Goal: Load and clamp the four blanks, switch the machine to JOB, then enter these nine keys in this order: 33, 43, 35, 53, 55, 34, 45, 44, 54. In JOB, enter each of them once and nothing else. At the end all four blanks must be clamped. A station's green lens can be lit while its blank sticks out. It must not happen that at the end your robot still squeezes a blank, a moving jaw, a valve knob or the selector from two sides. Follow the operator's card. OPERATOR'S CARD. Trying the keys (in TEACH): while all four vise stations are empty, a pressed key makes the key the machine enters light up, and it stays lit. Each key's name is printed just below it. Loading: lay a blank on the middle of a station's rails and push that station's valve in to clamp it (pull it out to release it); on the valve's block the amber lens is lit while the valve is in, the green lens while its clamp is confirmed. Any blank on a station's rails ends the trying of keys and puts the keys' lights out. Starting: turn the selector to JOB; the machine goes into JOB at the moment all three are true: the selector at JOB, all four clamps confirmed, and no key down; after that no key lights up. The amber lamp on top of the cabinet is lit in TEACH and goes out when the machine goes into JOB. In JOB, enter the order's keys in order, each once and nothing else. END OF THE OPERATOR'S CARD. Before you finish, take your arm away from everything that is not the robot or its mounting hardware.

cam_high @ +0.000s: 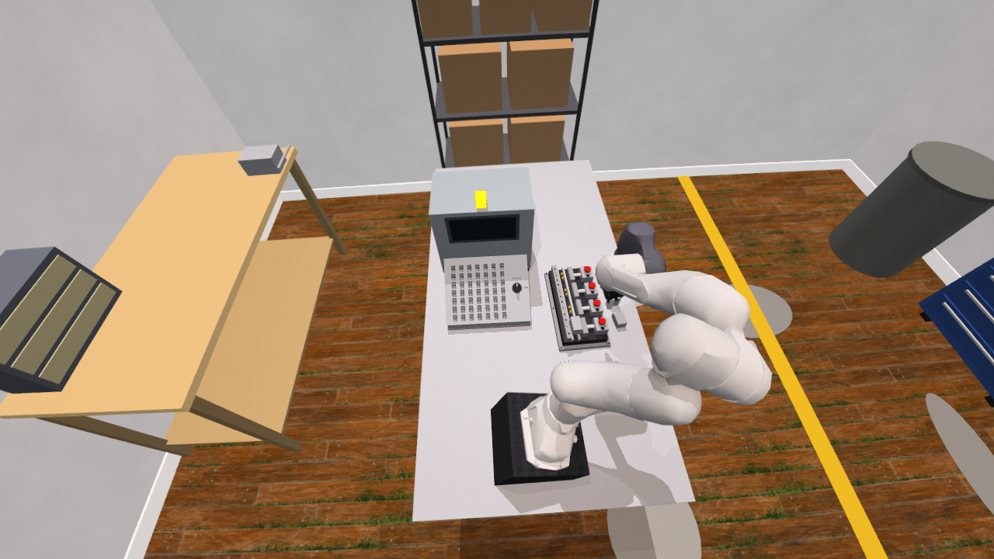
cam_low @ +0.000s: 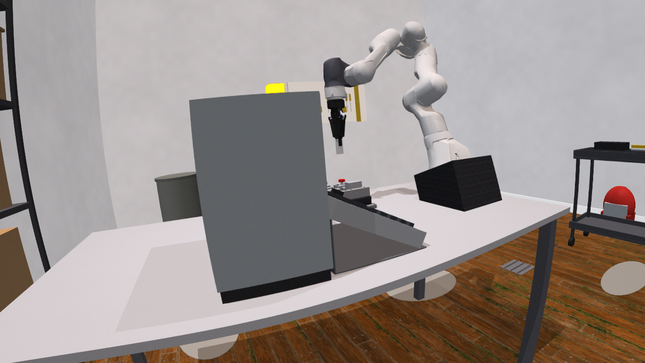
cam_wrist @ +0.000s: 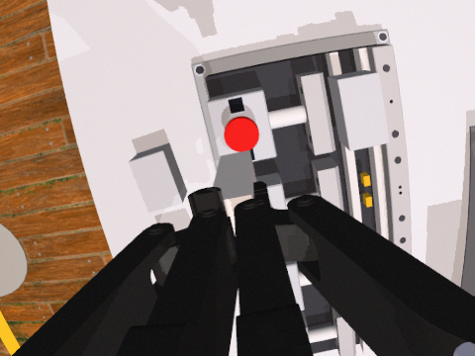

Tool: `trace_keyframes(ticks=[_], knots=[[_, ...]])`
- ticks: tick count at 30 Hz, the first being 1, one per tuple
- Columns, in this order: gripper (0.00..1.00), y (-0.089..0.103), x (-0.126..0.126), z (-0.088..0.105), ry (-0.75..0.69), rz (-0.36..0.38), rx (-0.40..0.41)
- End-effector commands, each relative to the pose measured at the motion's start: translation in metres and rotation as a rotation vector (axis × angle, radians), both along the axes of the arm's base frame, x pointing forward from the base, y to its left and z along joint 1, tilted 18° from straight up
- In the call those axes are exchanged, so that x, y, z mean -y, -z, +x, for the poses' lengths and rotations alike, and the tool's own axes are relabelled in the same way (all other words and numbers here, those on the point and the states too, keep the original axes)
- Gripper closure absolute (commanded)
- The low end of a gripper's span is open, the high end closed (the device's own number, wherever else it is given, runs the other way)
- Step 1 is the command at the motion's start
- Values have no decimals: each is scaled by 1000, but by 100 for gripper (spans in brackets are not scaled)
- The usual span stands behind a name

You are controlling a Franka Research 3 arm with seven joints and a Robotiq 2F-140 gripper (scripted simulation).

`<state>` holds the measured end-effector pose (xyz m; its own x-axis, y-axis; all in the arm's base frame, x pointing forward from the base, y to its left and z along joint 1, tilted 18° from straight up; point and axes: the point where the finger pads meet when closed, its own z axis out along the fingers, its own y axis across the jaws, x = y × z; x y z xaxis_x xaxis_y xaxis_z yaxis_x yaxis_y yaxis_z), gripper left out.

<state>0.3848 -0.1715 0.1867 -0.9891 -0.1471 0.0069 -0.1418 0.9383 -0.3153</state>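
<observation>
Tabletop (cam_high: 472, 389) (cam_low: 180, 280) (cam_wrist: 119, 89) blank, wrist-visible, exterior-hidden

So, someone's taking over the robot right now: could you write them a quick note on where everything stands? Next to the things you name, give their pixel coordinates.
Gripper (cam_high: 612, 299) (cam_low: 339, 143) (cam_wrist: 240, 177): fingers closed on a grey blank, above the row of vises.
Job's things: one light-grey rectangular blank (cam_high: 577, 325) (cam_low: 353, 184) (cam_wrist: 360, 113) lies on the rails nearest the arm's base; another grey block (cam_high: 619, 319) (cam_wrist: 157, 181) lies on the table beside the vises. I can't place the other one.
Done: one blank laid in; its clamping isn't confirmed here.
Left: load and clamp the rest, switch to JOB, enter the nine keys. The amber cabinet lamp (cam_high: 481, 199) (cam_low: 275, 88) is lit, meaning TEACH.
</observation>
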Motion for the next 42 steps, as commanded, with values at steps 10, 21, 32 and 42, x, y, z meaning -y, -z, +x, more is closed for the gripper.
trace_keyframes(ticks=[10,21,32,42], knots=[[100,21,8,1,-4,-2,-1],[100,49,17,2,-4,-2,-1],[100,80,27,4,-4,-2,-1],[100,95,32,5,-4,-2,-1]])
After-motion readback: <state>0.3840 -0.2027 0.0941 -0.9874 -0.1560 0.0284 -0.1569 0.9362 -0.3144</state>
